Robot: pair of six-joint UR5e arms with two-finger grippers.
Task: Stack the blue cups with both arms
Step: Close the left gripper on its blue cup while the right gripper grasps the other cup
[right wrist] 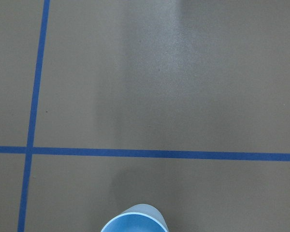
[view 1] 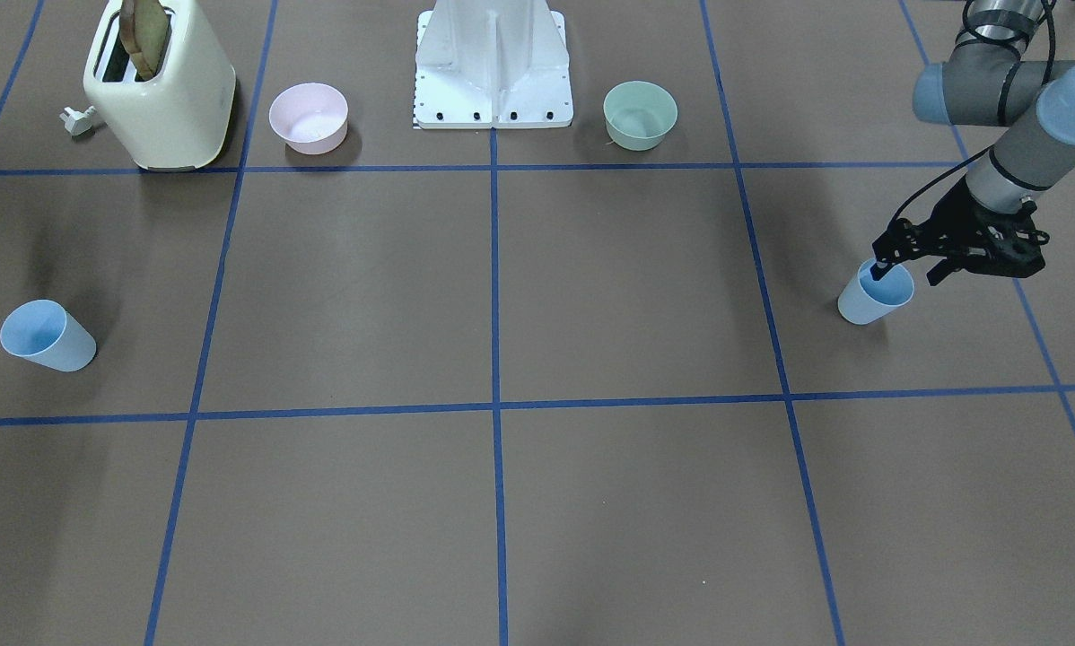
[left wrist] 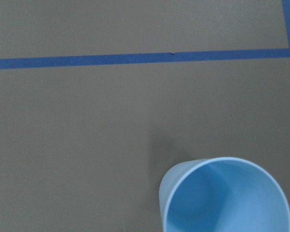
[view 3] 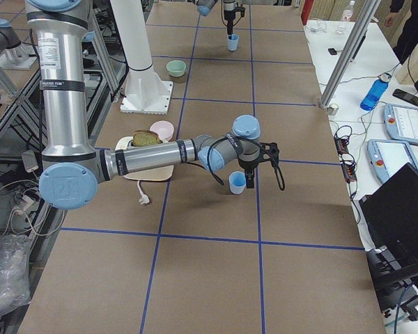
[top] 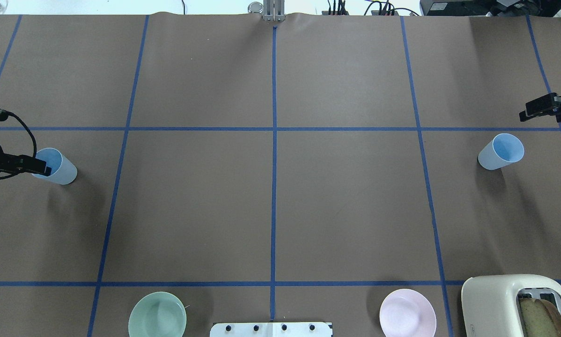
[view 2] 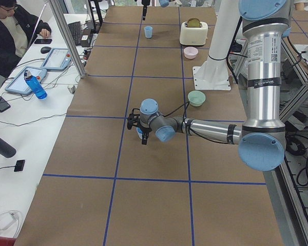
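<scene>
L fingers [view 1: 880,267] spread wide, straddling rim of 1st blue cup [view 1: 868,305], one tip inside; cup upright on counter [top: 271,196]. 2nd blue cup [top: 500,152] upright at opp. end, well apart. R fingers [top: 537,108] near it, not touching; spread wide.

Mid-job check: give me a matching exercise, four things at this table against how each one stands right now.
Things:
1. left gripper
2. right gripper
3. toaster
4. mint-green bowl

States:
A. holds a bread slice in a slot
B. empty, on the robot's left of the white base
C. one finger dips into the left blue cup
D. outside the right blue cup, no finger in it

Pairs: 1-C, 2-D, 3-A, 4-B
</scene>
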